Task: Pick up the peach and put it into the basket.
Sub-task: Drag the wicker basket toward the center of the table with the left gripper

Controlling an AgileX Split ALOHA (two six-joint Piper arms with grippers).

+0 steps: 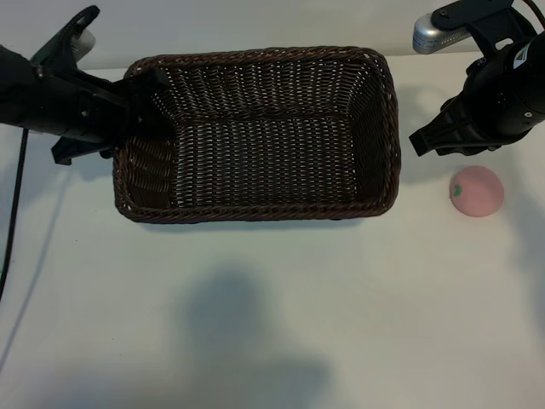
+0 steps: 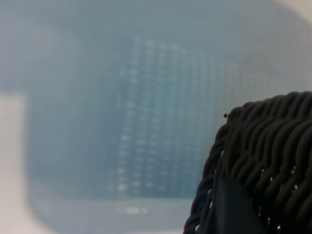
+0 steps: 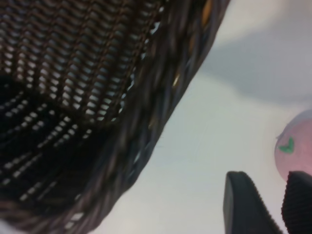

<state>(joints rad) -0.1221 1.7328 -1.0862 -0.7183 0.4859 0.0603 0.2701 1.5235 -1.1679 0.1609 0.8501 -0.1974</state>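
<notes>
The near part of the white counter [image 1: 255,324] lies bare but for a soft shadow. Farther back, toward the right side, the peach [image 1: 477,191] sits on the counter, pale pink with a small green leaf mark, outside the basket [image 1: 255,209] and a little apart from its right wall. The basket, dark brown wicker with a braided rim, is up in the air over the back of the counter with nothing inside it. Just behind and above the peach hangs the right tool [image 1: 438,139], angled down between the basket's right wall and the fruit; its wrist view shows two dark ribbed fingers [image 3: 243,204] set a small way apart with nothing between them, the peach [image 3: 295,146] close beside them and not gripped, so this tool is released. At the basket's far left corner the left tool [image 1: 140,98] reaches in against the rim; its wrist view shows the woven rim [image 2: 263,161] right up against a dark finger, but whether it is grasping the wicker cannot be told.
</notes>
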